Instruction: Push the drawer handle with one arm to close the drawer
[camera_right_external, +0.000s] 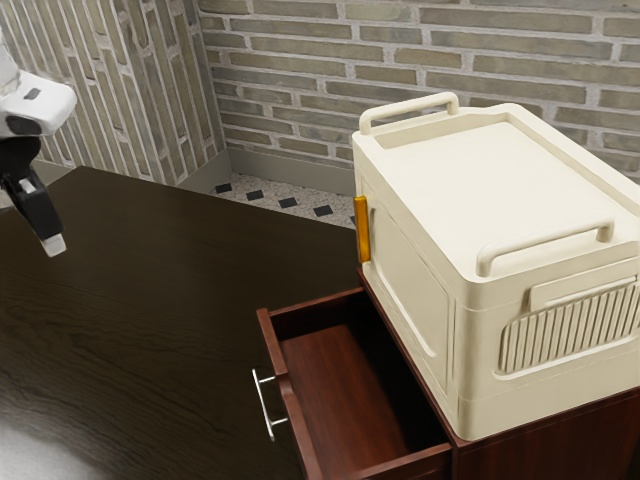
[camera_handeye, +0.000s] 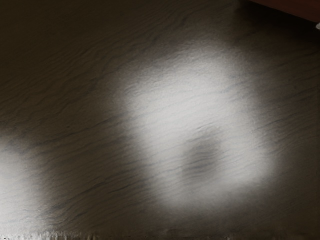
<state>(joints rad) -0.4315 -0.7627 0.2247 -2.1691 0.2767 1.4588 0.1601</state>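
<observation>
Approach stage, presumably: gripper (camera_right_external: 55, 243) at nine o'clock, jaw spread cannot be told; next, reach handle (camera_right_external: 263, 405), seven o'clock, and push open drawer (camera_right_external: 345, 385) inward.

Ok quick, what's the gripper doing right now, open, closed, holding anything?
Gripper: can't tell whether it is open or closed from this angle; it hangs over the table, apart from the drawer handle.

Exterior view: free lane over tabletop (camera_right_external: 150, 300), from left side to handle (camera_right_external: 263, 405) at lower centre. Open drawer (camera_right_external: 335, 385) juts out low there; higher up, cream box (camera_right_external: 410, 270) blocks right side.
</observation>
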